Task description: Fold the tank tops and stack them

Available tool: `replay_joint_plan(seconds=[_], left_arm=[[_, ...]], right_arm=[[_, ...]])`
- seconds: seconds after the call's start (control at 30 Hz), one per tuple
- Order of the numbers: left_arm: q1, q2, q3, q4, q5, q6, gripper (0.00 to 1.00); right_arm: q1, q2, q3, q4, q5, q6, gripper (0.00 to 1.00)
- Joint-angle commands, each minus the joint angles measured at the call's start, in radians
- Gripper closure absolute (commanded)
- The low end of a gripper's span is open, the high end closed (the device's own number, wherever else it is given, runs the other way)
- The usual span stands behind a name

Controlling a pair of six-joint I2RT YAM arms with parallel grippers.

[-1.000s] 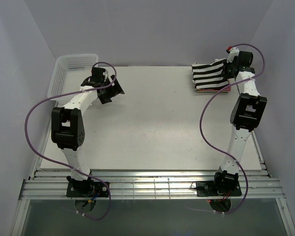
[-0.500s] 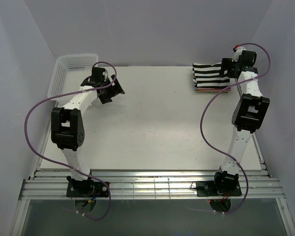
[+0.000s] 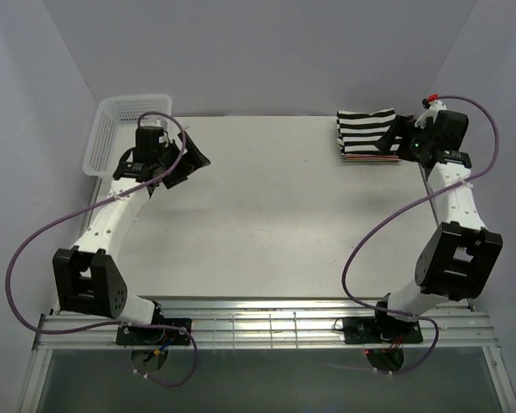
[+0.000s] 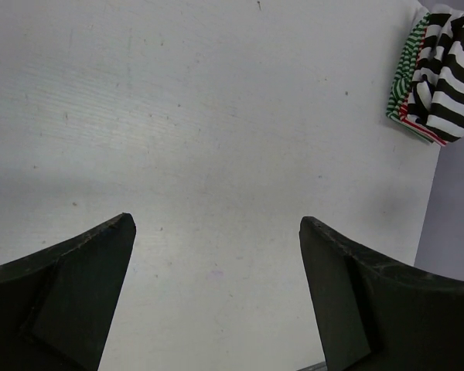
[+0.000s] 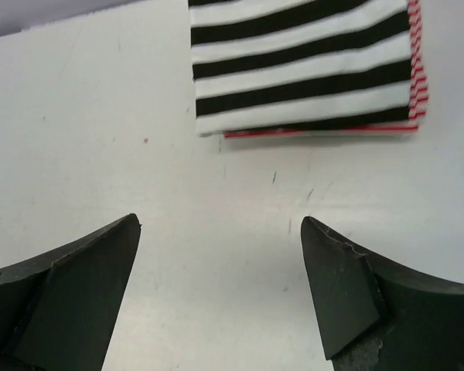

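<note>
Lab cell: plain walls (image 3: 267,52), white table (image 3: 267,215)

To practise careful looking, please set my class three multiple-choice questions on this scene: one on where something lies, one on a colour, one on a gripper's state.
1. Where on the table does the folded stack lie?
A. far right corner
B. middle
C. near left corner

2. Which top is uppermost on it?
A. green-and-white
B. the black-and-white top
C. red-and-white

3. How is the right gripper?
A. shut on a top
B. shut on nothing
C. open, holding nothing

Answers:
1 A: the top view shows the pile at the far right corner.
2 B: in the right wrist view its broad stripes cover the pile.
3 C: its jaws stand wide apart with only bare table between them.
</note>
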State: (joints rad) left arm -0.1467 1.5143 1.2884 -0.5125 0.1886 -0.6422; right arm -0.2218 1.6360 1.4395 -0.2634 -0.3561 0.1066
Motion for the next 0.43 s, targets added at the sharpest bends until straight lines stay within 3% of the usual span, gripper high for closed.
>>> replay_joint_plan(seconds=[0.0, 0.13, 0.4], left_arm=[[0.006, -0.171, -0.081, -0.037, -0.031, -0.042, 0.02], [0.004, -0.285, -0.162, -0.069, -0.032, -0.063, 0.02], [0.004, -0.434, -0.251, -0.13, -0.054, -0.063, 0.02]], right_arm=[[-0.004, -0.166, -0.164, 0.027, 0.014, 0.119, 0.1], [-0.004, -0.411, -0.389, 0.012, 0.166, 0.218, 0.1], [-0.004, -0.702, -0.597, -0.006, 0.308, 0.18, 0.1]])
